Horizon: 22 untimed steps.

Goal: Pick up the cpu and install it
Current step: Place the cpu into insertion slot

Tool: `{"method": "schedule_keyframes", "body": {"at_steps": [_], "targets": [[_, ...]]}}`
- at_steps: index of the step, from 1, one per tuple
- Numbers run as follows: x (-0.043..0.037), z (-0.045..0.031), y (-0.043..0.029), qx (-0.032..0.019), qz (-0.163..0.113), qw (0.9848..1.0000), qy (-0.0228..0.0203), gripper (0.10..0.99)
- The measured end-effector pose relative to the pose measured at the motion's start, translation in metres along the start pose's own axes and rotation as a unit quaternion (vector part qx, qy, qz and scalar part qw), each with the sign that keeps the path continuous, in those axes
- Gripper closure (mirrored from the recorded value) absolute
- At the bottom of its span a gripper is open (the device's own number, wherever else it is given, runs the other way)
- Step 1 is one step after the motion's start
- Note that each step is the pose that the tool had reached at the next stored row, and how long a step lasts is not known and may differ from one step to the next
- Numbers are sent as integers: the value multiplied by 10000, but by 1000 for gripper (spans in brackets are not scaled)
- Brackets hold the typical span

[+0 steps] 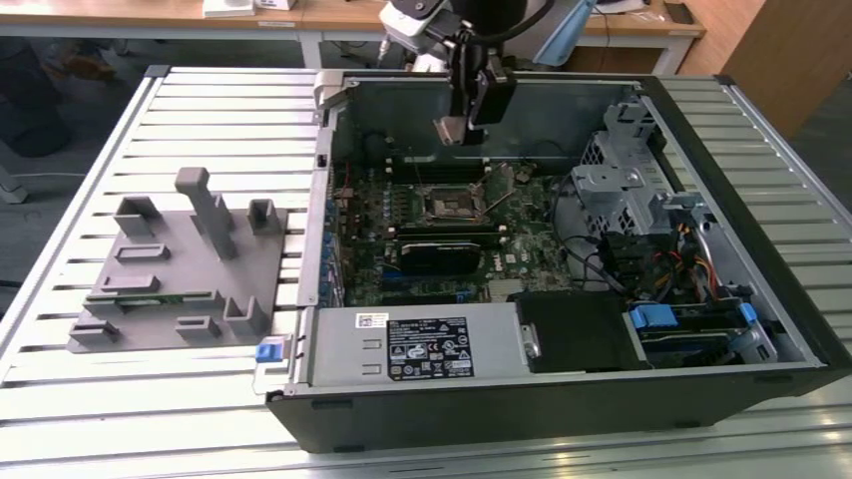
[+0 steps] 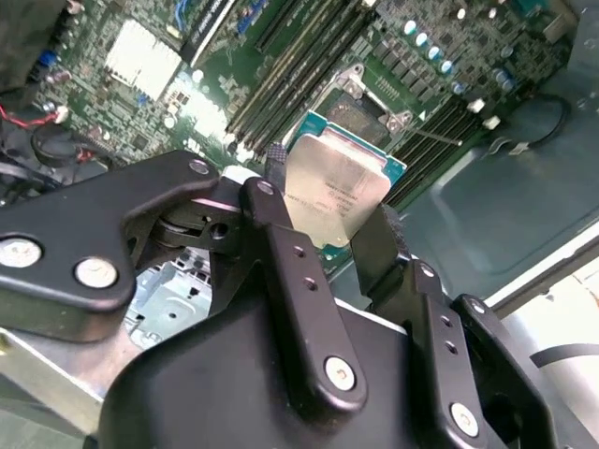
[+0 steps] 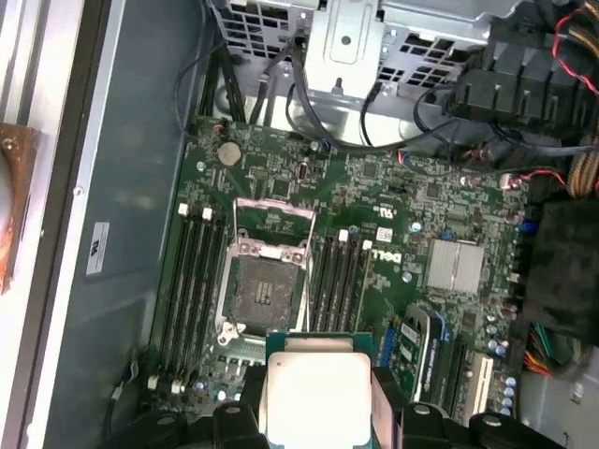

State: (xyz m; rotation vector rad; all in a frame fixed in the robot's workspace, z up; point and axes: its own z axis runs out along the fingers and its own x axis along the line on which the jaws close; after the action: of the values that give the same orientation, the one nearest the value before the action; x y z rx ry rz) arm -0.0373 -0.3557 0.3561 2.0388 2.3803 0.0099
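While the open computer case lies below me, my gripper hangs over its green motherboard, clamped on two opposite edges of the cpu. The chip juts past my fingertips, clear above the open socket.

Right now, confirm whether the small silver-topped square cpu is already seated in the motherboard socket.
No: the black fingers clamp the silver-topped cpu, and the metal-framed socket lies empty.

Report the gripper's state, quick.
Gripper: holding the cpu by its edges, clear of the empty socket.
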Motion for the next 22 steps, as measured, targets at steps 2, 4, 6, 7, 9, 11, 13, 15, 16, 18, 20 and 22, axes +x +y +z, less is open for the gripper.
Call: {"method": "schedule_keyframes", "body": {"at_steps": [2,4,6,7,9,11,13,15,16,18,20,22], "targets": [[20,37,47,4,0,10000,1,557],[27,75,70,6,17,10000,8,557],[28,106,71,7,131,9999,6,557],[28,121,71,7,217,9998,6,557],[28,150,71,7,371,9993,4,557],[34,182,73,8,444,9990,2,557],[55,220,82,7,451,9990,3,557],[69,257,88,7,451,9990,4,557],[75,274,90,7,451,9990,4,557],[87,312,96,7,450,9990,4,557],[91,348,100,7,452,9990,3,557],[96,384,104,7,456,9990,3,557]]}}
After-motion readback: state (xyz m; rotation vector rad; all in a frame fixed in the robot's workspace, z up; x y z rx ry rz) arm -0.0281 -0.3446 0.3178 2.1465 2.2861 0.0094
